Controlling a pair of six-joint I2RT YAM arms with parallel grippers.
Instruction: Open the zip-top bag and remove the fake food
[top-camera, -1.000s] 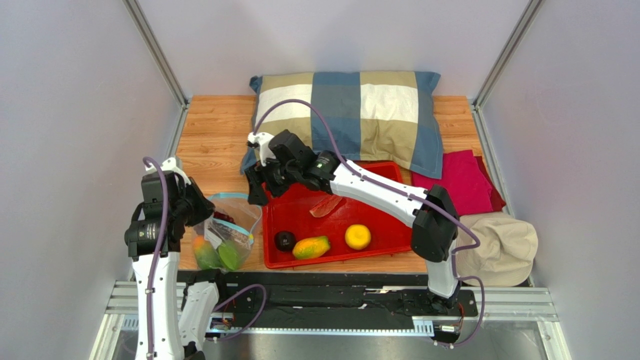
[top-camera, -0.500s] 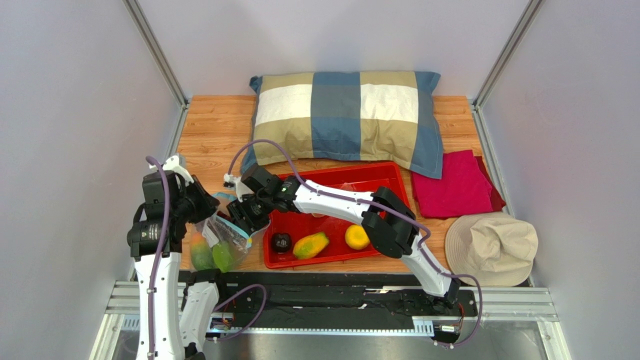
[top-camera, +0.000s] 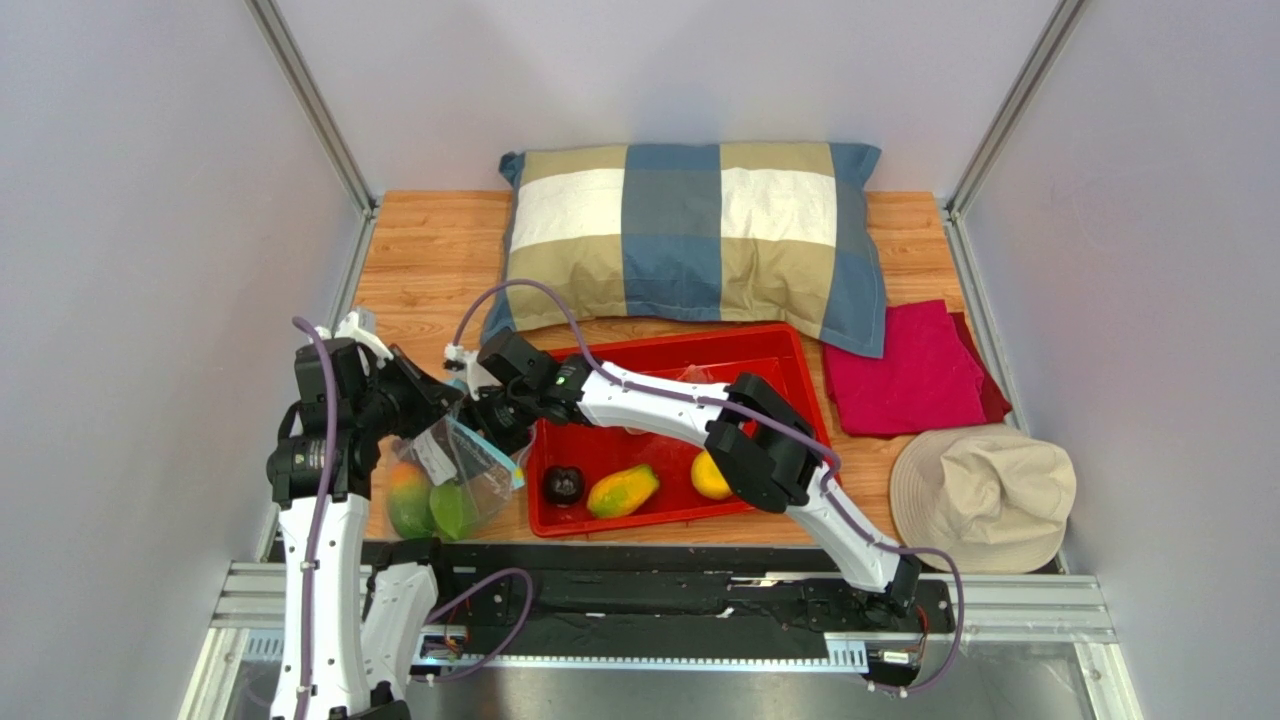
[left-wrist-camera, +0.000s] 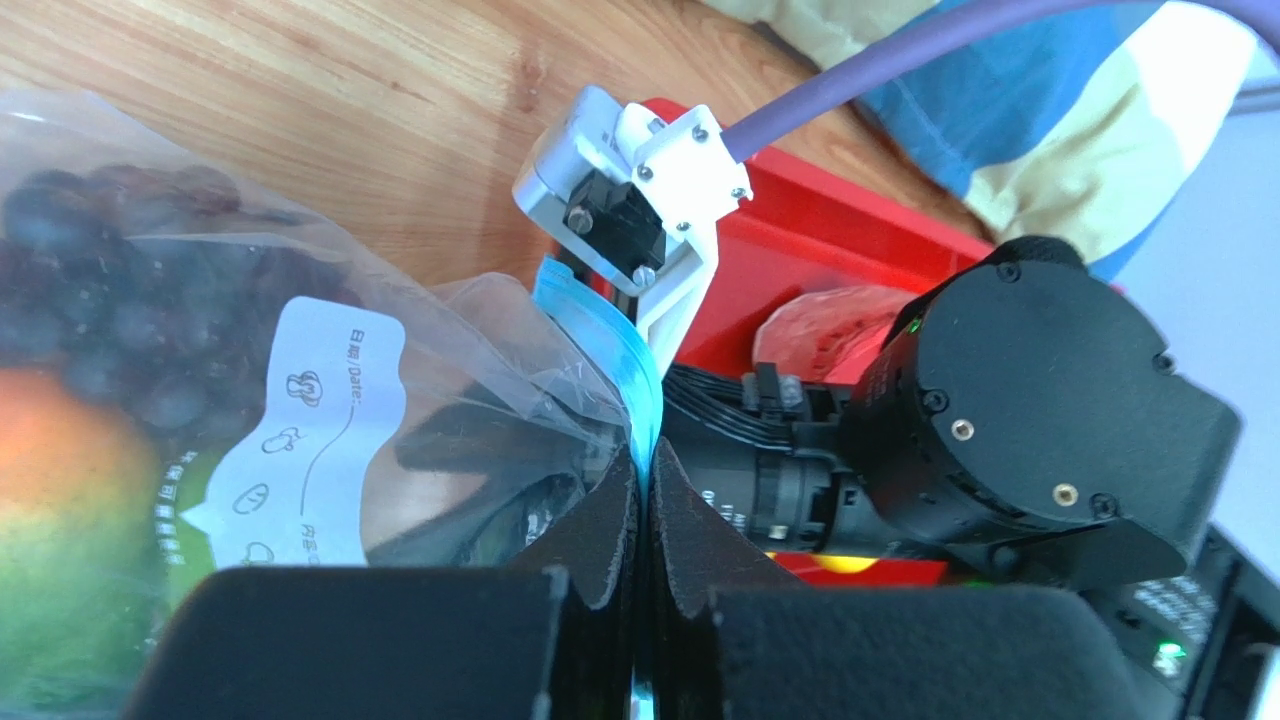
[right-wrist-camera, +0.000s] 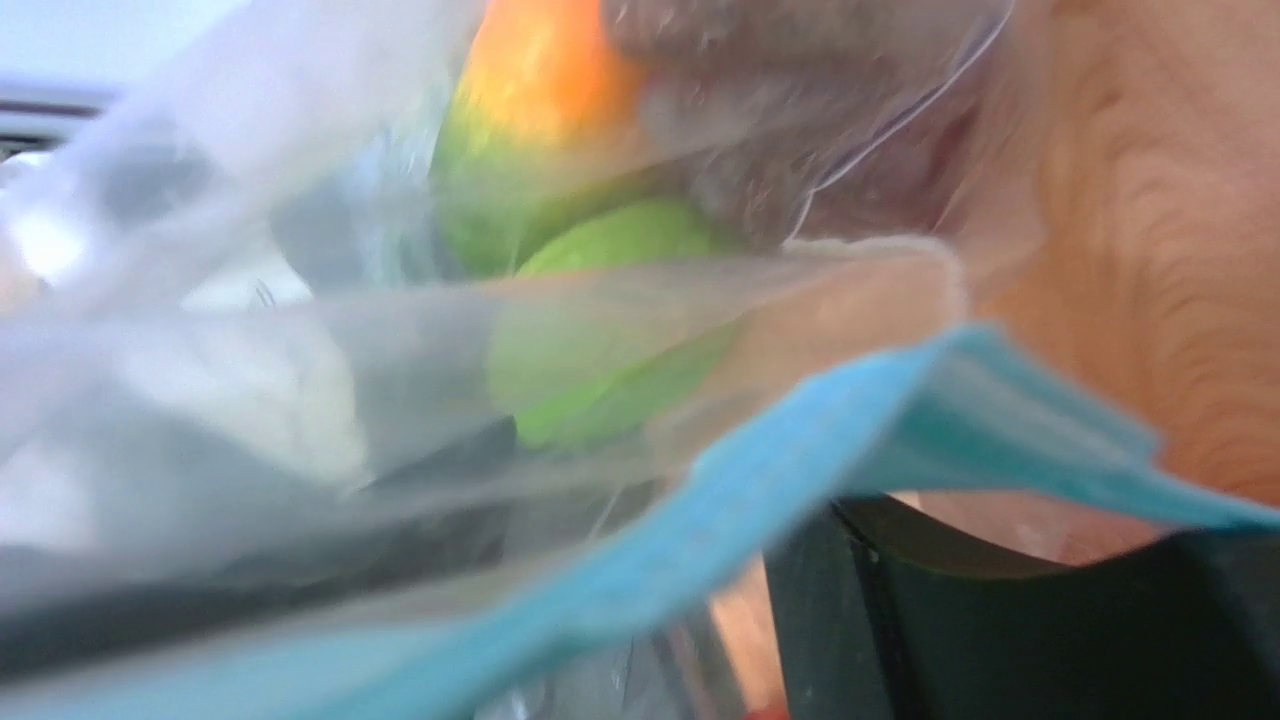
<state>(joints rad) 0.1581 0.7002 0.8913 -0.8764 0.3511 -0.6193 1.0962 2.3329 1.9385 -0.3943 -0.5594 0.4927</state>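
Just left of the red tray (top-camera: 751, 333), seen from above, the zip-top bag (top-camera: 451, 477) sits with the left gripper (top-camera: 425, 402) and right gripper (top-camera: 493, 417) at its mouth. Citrus (top-camera: 709, 474), papaya (top-camera: 622, 491) and dark fruit (top-camera: 567, 483) already lie in the tray.

In the left wrist view, your left gripper is clenched on the blue strip (left-wrist-camera: 609, 353), with grapes (left-wrist-camera: 90, 323) inside the bag.

The right wrist view shows green fruit (right-wrist-camera: 616, 323) left to take out. The right gripper grips nothing.
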